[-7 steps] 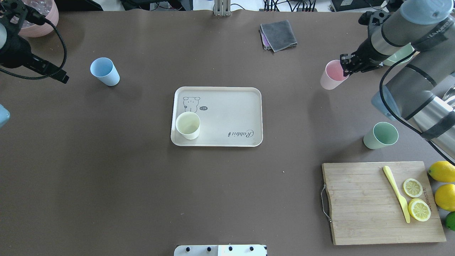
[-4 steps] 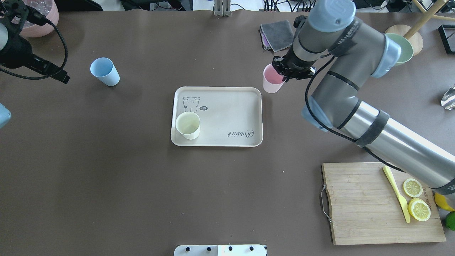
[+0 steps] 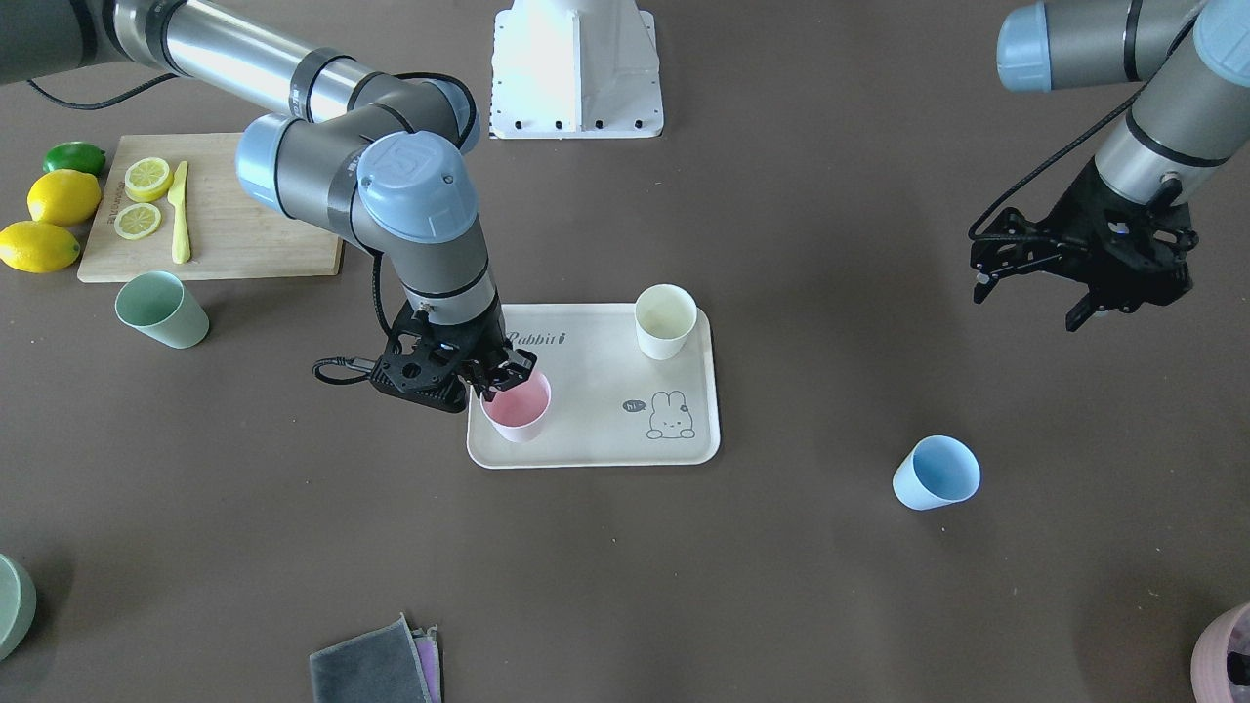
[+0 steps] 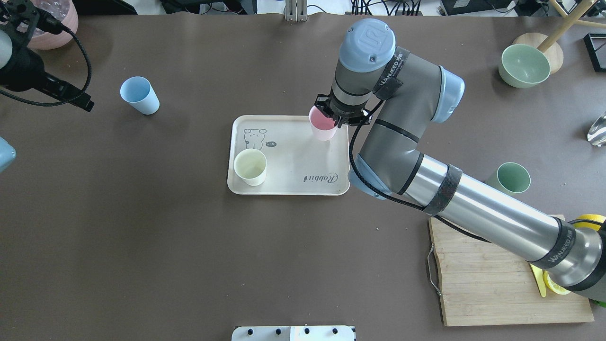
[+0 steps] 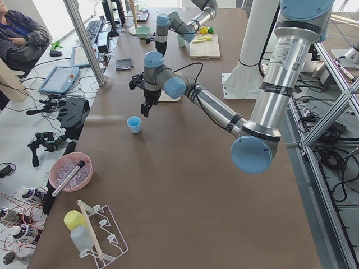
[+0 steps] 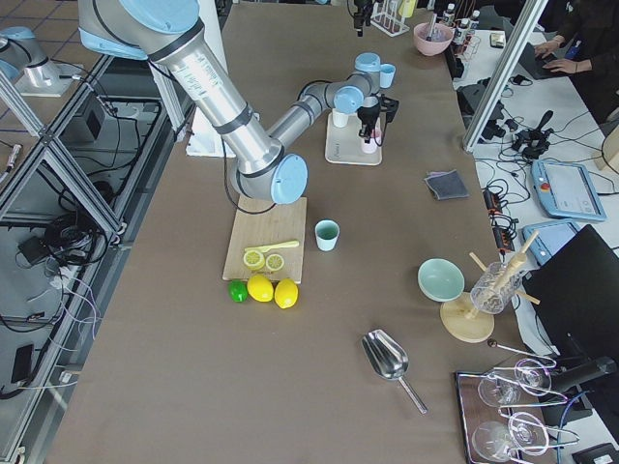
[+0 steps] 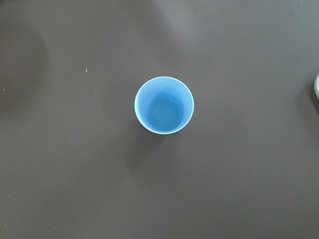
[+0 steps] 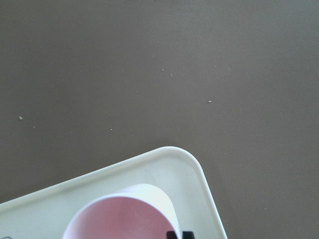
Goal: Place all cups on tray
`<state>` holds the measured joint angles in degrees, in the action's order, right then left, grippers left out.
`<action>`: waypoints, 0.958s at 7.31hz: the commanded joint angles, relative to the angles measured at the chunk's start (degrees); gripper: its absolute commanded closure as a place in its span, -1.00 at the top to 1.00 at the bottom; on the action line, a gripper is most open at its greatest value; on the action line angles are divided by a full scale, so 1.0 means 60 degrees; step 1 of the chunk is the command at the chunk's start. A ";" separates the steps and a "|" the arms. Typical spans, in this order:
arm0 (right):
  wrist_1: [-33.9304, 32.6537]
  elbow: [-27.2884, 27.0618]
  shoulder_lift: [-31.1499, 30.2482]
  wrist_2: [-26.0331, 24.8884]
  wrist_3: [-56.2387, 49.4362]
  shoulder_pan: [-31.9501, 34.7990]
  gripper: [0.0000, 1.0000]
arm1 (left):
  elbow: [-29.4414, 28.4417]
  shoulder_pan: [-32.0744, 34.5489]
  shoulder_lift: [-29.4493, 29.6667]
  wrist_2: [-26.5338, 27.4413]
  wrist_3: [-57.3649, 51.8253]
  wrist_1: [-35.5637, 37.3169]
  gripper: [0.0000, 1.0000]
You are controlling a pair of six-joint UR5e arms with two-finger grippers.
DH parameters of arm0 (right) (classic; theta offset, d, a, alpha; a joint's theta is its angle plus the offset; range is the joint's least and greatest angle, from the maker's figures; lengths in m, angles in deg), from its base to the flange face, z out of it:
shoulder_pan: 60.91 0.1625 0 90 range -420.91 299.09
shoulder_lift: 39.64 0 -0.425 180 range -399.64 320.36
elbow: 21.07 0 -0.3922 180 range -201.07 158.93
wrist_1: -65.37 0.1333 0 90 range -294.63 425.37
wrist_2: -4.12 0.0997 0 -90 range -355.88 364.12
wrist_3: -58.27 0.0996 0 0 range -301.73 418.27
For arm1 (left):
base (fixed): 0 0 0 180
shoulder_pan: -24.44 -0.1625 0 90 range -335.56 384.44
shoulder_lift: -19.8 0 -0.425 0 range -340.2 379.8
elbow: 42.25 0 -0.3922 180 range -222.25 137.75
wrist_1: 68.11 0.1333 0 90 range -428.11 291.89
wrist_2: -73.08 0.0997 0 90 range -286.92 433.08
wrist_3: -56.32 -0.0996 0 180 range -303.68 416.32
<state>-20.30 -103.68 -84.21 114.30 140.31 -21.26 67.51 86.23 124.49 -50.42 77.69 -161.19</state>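
The right arm [image 4: 473,208], strap marked "WANEED", reaches in with elbow bent to the tray [image 4: 289,156] lettered "Rabbit". Its right gripper [image 3: 496,379] pinches the rim of the pink cup [image 4: 322,128] at the tray's corner. The left gripper [image 3: 1035,298] hangs with fingers spread, near the blue cup [image 3: 935,473].

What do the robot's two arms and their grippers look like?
Both arms are silver-grey metal tubes with light-blue caps at bulky grey joints. The right arm wears black straps with a black cable along it, plus printed lettering. The right gripper and left gripper are black two-finger claws.
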 commanded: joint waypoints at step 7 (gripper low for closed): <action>-0.2289 -0.3773 -0.1982 0.1657 -0.3557 0.2277 1.00 | -0.2684 -0.0030 0.1240 0.0003 -0.0148 -0.0842 0.97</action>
<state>-32.41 -119.98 -90.83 121.17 125.25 -11.36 57.42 86.11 129.73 -50.41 76.76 -162.74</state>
